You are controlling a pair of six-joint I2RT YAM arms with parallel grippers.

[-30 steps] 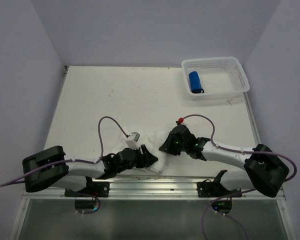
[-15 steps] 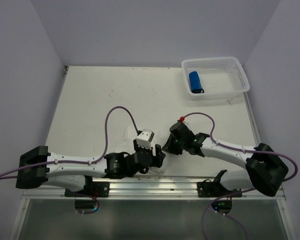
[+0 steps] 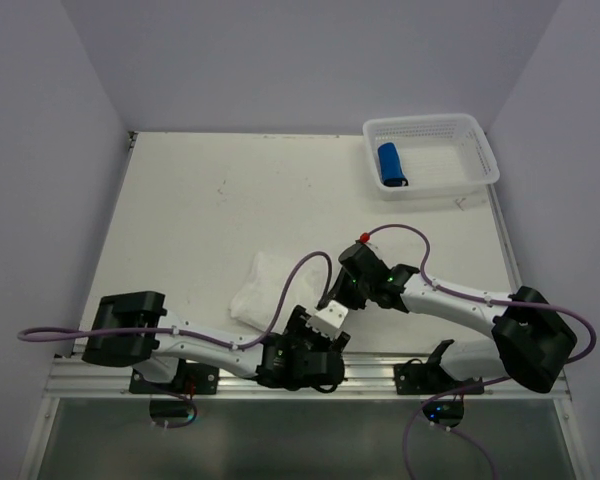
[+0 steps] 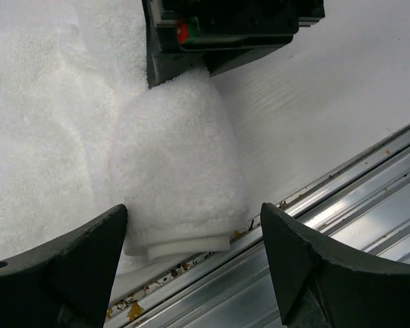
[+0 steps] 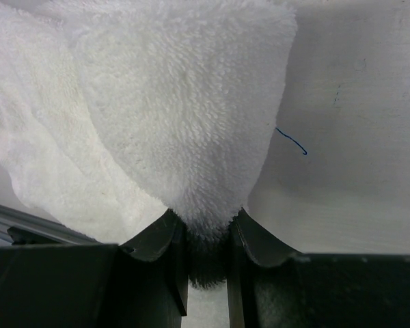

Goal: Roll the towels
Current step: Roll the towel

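The white towel [image 3: 265, 290] lies on the table [image 3: 230, 190] in the lower middle of the top view, close to the near edge and between the two arms. One part of it is spread flat toward the left, and the other end is folded into a thick, soft bundle. The left gripper [image 4: 191, 219] is open. In the left wrist view its two fingers [image 4: 75, 266] stand wide apart at the bottom of the frame, with the thick end of the towel between them. The right finger is clearly apart from the cloth; on the left side it cannot be told if the finger touches the cloth or not. Just below this end of the towel runs the metal rail [image 4: 355, 198] of the table edge, going from the lower left to the right of the frame. The right gripper [image 5: 205, 215] is closed on the white towel. In the right wrist view the cloth is pinched between the two fingertips at the bottom centre, and it widens upward from there into a rounded fold. In the left wrist view this same gripper appears at the top of the frame, black, sitting on the towel. The blue towel [image 3: 390, 163] is rolled and lies inside the basket [image 3: 440, 188] in the upper right of the top view, well apart from both arms.
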